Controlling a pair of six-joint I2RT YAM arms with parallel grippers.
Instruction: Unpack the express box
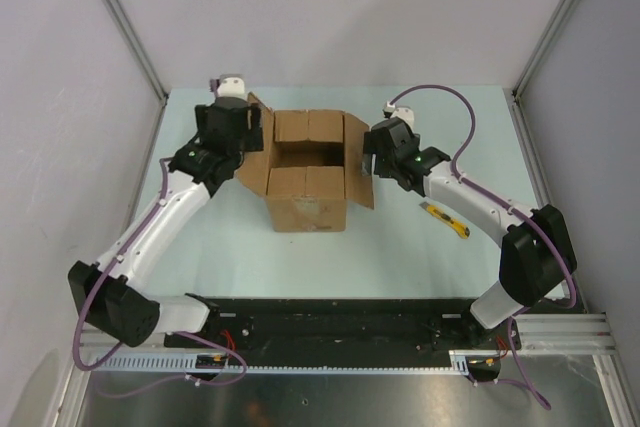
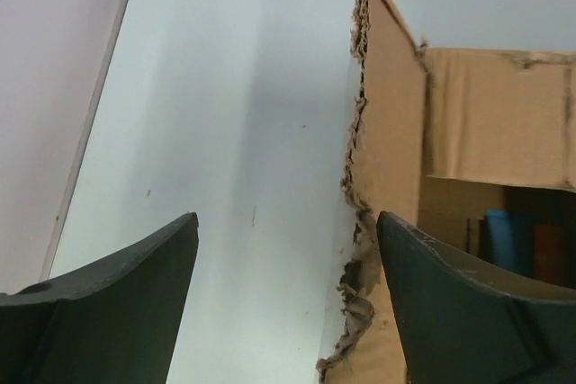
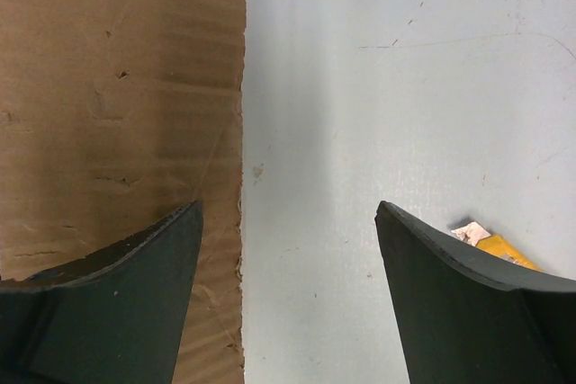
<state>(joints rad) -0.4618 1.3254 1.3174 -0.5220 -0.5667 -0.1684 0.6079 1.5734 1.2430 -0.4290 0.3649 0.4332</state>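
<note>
Left claw (image 2: 286, 220) stands open over the torn left flap (image 2: 391, 132) of the express box (image 1: 308, 202); right claw (image 3: 288, 210), likewise open, hangs over the right flap (image 3: 117, 87).

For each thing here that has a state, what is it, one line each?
express box: upright, top open, side flaps spread outward.
left gripper: open, empty, at the left flap.
right gripper: open, empty, over the right flap edge.
utility knife: lying on the table, apart from the box; blade unclear.
blue item: inside the box.
</note>
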